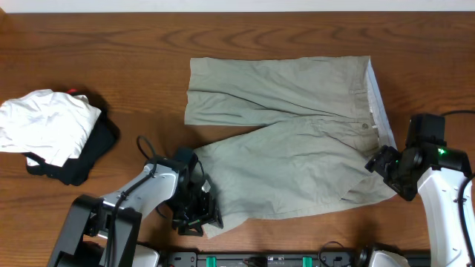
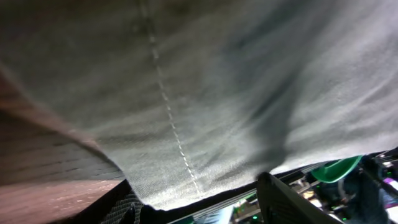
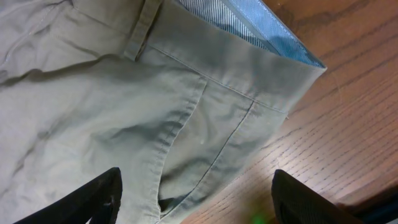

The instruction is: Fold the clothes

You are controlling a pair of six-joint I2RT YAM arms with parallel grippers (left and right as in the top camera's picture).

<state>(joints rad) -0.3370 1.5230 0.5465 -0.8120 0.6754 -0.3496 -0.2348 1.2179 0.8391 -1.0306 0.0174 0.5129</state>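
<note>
Two wide legs of pale khaki shorts (image 1: 297, 141) lie flat in the middle of the table (image 1: 111, 59), waistband toward my right, hems toward my left. The far leg runs straight; the near one angles down toward me and is lightly creased. At the waist a striped pale-blue lining (image 3: 249, 25) shows along the turned edge, with a belt loop and a pocket seam below it.

My left gripper (image 1: 199, 215) sits at the near leg's hem, fingers apart, cloth filling its camera view. My right gripper (image 3: 199, 199) is spread wide at the near waistband corner, not pinching.

Dark brown wood grain runs across the table. At the far left, a white garment (image 1: 44, 122) rests on a black garment (image 1: 89, 156).
</note>
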